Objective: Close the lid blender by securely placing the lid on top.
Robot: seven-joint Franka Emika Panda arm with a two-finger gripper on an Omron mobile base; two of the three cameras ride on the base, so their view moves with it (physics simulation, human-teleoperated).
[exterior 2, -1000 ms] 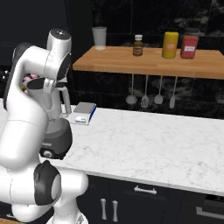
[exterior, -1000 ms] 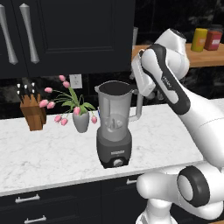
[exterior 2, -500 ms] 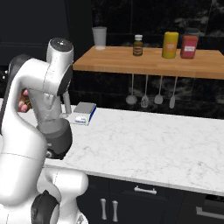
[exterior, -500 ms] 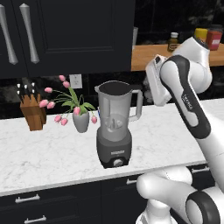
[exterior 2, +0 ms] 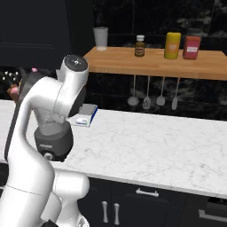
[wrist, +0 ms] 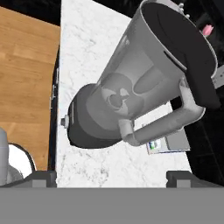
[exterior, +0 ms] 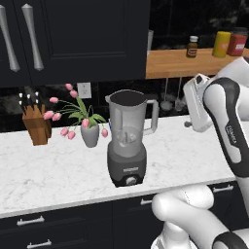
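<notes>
Blender (exterior: 127, 143): translucent grey tapered jar, dark base, upright on white marble counter (exterior: 58, 168). Matte black lid (wrist: 188, 41) seated on jar rim, tab overhanging, per hand view. Fingers (wrist: 113, 178) spread wide, empty.

White marble counter (exterior: 53, 170) over dark drawers (exterior 2: 146, 199); black upper cabinets (exterior: 73, 39); wooden shelf (exterior 2: 155, 62) against a dark wall (exterior 2: 133, 17).

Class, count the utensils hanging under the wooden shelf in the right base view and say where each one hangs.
4: utensils hang in a row beneath the wooden shelf, left to right. None seems hidden.
</notes>
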